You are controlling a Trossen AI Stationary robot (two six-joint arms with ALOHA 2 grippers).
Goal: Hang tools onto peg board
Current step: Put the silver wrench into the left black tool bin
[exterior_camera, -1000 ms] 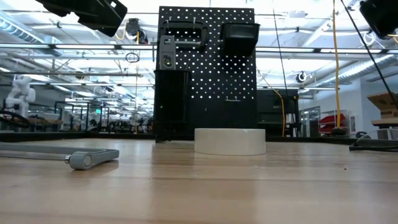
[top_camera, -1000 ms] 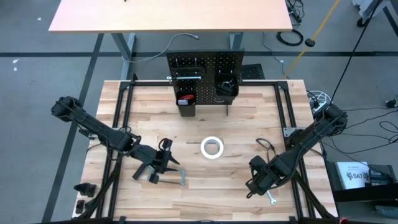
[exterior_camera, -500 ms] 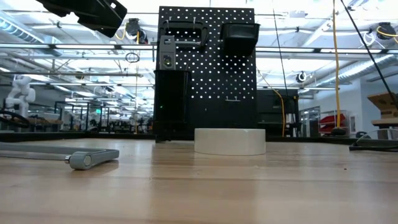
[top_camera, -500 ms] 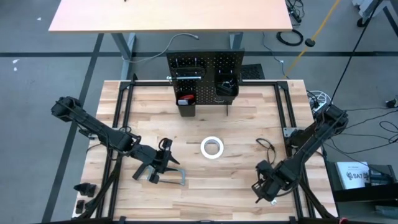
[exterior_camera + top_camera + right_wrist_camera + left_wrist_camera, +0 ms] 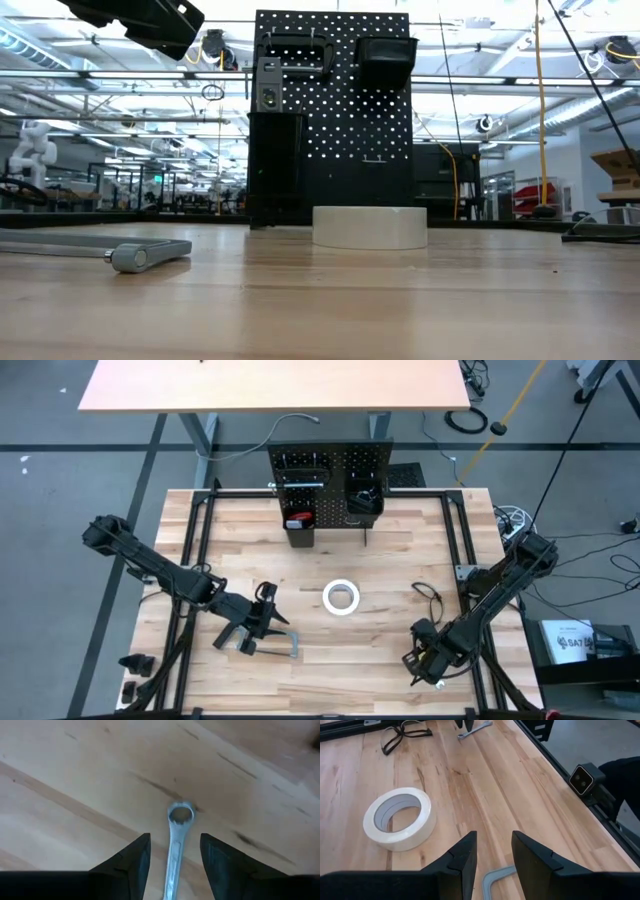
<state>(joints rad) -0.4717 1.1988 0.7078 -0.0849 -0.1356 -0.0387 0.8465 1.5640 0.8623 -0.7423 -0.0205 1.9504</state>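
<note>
The black peg board stands upright at the table's far middle, with tools and two bins on it. A small silver wrench lies flat near the table's near right. My right gripper points down over it, open, one finger on either side of its shaft, not touching it. The white tape roll lies flat at the table's middle. A grey hacksaw lies on the near left. My left gripper hovers above the hacksaw's bend, open and holding nothing.
A black looped thing lies on the table right of the tape roll, beyond the wrench. A black metal frame runs along the table's sides. Bare wood lies between the tape roll and the peg board.
My right gripper has come down toward the wrench and moved a little toward the table's near edge, leaving the top right corner of the low view. The wrench, hacksaw and tape roll lie where they were.
</note>
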